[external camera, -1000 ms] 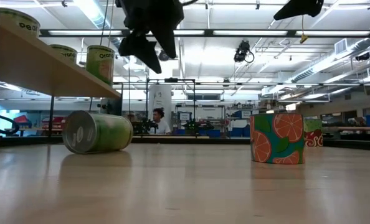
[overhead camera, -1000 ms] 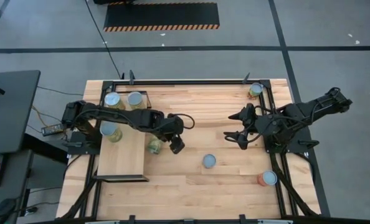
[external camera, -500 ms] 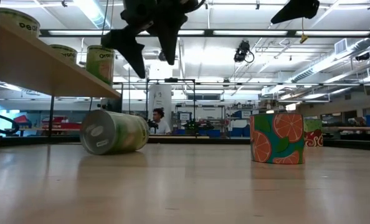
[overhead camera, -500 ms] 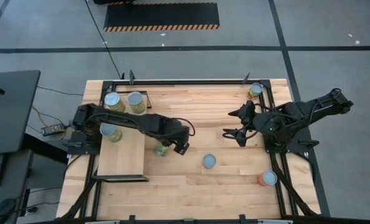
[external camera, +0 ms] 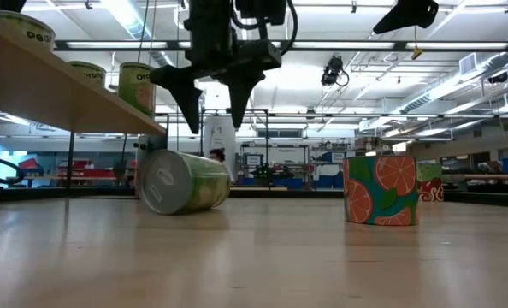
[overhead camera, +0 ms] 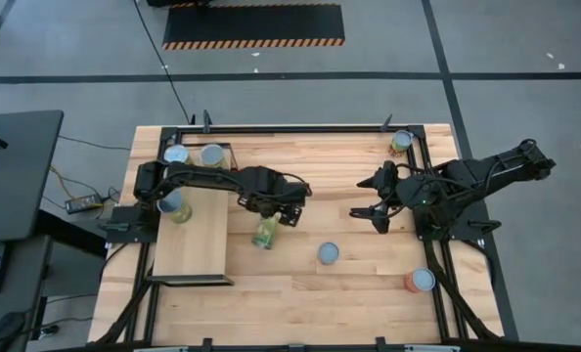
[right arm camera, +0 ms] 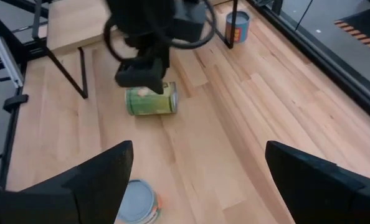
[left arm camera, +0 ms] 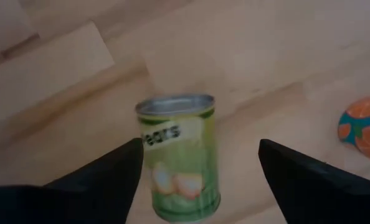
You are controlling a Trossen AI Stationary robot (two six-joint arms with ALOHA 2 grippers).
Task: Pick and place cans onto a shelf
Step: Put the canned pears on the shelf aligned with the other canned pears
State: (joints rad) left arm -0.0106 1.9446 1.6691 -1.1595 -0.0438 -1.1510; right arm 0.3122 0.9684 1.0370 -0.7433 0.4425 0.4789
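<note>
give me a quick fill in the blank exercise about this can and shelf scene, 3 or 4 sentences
1. The green can under the left gripper lies on its ____ on the tabletop.
2. The left gripper's fingers are ____, above that can and not touching it.
3. ____ cans stand on the shelf.
4. The right gripper hovers open over the table, holding ____.

Missing words: side; open; three; nothing

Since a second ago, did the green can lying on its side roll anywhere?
Yes. The green can rolled along the table, away from the shelf and toward the upright can.
</note>
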